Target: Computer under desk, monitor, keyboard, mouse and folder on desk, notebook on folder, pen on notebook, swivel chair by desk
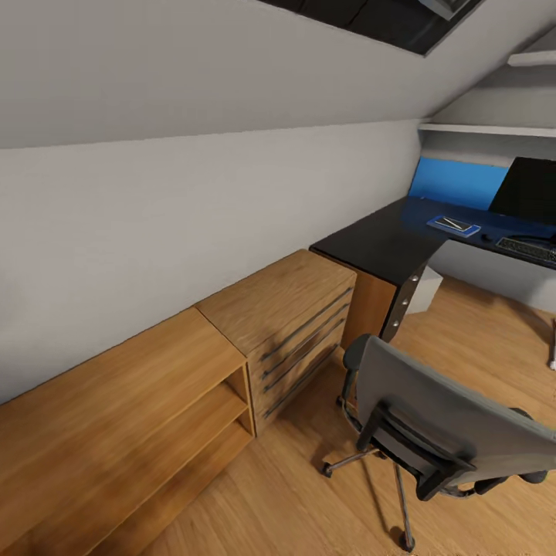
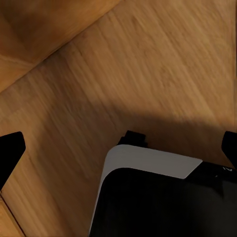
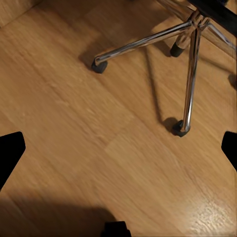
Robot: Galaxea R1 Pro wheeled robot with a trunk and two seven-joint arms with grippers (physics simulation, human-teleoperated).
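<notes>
Swivel chair (image 1: 440, 421) stands close in front, w/ back to camera; blue folder (image 1: 453, 225), keyboard (image 1: 527, 249), monitor (image 1: 530, 191) on bench (image 1: 378, 243). Both claws' state: cannot tell.

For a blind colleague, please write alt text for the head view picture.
A grey swivel chair stands on a wooden floor, its back toward the camera, near a black L-shaped desk. On the desk lie a blue folder with a dark notebook on it, a monitor and a keyboard. Light wooden drawers and a shelf unit line the grey wall.
</notes>
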